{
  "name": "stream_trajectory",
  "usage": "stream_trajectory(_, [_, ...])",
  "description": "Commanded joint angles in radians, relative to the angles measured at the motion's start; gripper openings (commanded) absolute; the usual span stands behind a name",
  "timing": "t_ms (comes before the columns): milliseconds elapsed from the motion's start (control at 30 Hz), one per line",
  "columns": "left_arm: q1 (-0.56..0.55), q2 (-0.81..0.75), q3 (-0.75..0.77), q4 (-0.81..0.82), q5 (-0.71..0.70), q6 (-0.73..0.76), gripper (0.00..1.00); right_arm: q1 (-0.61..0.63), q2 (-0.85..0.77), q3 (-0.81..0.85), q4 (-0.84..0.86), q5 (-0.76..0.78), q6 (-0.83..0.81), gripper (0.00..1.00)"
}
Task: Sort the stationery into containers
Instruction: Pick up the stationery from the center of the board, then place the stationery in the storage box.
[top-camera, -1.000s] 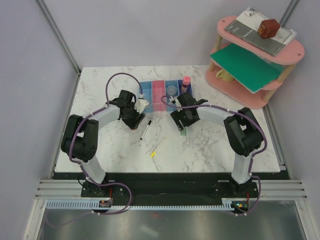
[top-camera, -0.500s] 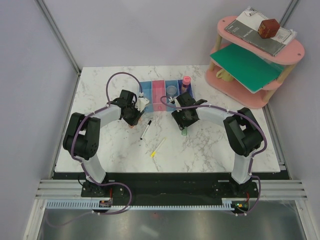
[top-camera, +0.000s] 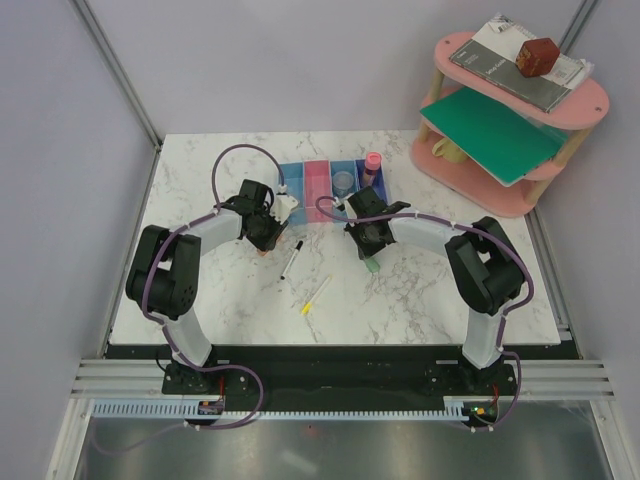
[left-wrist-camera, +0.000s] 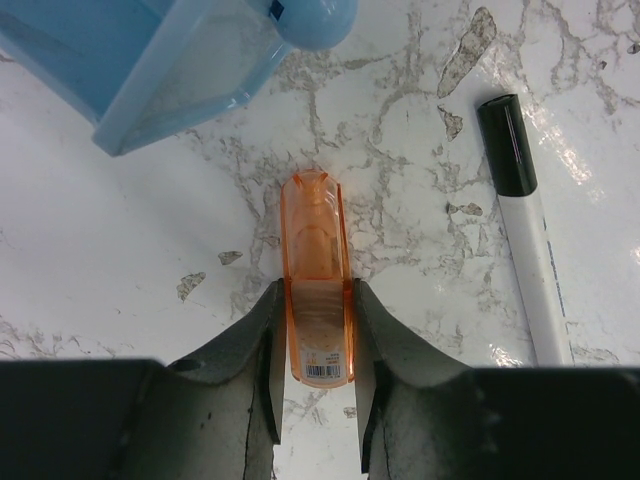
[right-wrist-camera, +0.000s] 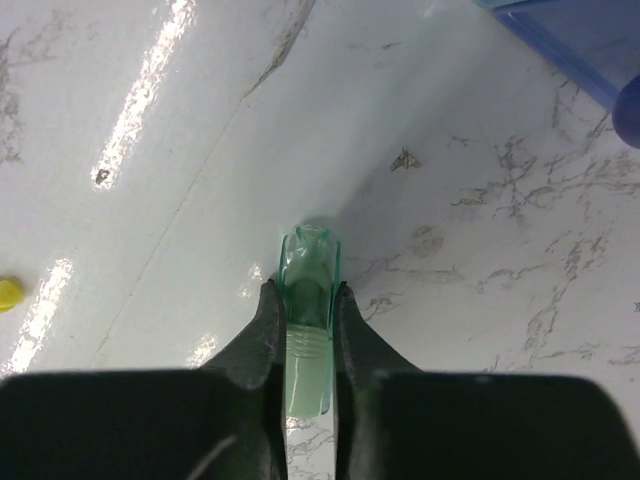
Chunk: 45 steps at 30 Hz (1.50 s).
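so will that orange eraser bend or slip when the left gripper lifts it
Probably stiff: the orange eraser has a hard-looking clear plastic shell, so it shouldn't bend. That glossy shell may be slippery, and the left gripper grips it only near the middle, so it could pivot. Its thin see-through casing suggests it's light.

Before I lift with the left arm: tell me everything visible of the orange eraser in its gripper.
The orange eraser is a stubby, translucent plastic stick with a rounded far end and a barcode label near its other end. It sits lengthwise between the fingers of the left gripper, which press both sides, over the marble table; whether it rests there is unclear. The rounded end points toward the light blue bin, not touching. The black-white pen lies apart.
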<state>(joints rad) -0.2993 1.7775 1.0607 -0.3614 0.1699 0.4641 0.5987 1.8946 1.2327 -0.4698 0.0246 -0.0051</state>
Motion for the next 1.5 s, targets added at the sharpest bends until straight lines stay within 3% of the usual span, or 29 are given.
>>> stream_trajectory(0, [0.003, -0.004, -0.027, -0.034, 0.02, -0.028, 0.02, 0.007, 0.027, -0.042, -0.044, 0.041, -0.016, 0.03])
stream_trajectory(233, [0.003, -0.102, 0.013, -0.089, 0.104, -0.073, 0.02, 0.007, -0.003, -0.022, -0.049, 0.037, -0.032, 0.0])
stream_trajectory(467, [-0.001, -0.196, 0.105, -0.155, 0.217, -0.128, 0.02, 0.007, -0.051, 0.022, -0.087, -0.064, -0.062, 0.0])
stream_trajectory(767, [-0.004, -0.202, 0.251, -0.148, 0.269, -0.174, 0.02, 0.007, -0.066, 0.175, -0.133, -0.201, -0.104, 0.0])
stream_trajectory(1033, [-0.004, -0.064, 0.381, 0.051, 0.304, -0.3, 0.02, -0.011, -0.054, 0.31, -0.133, -0.201, -0.095, 0.0])
stream_trajectory(1467, [-0.012, 0.23, 0.62, 0.165, 0.376, -0.43, 0.02, -0.085, 0.023, 0.53, -0.036, -0.169, -0.026, 0.0])
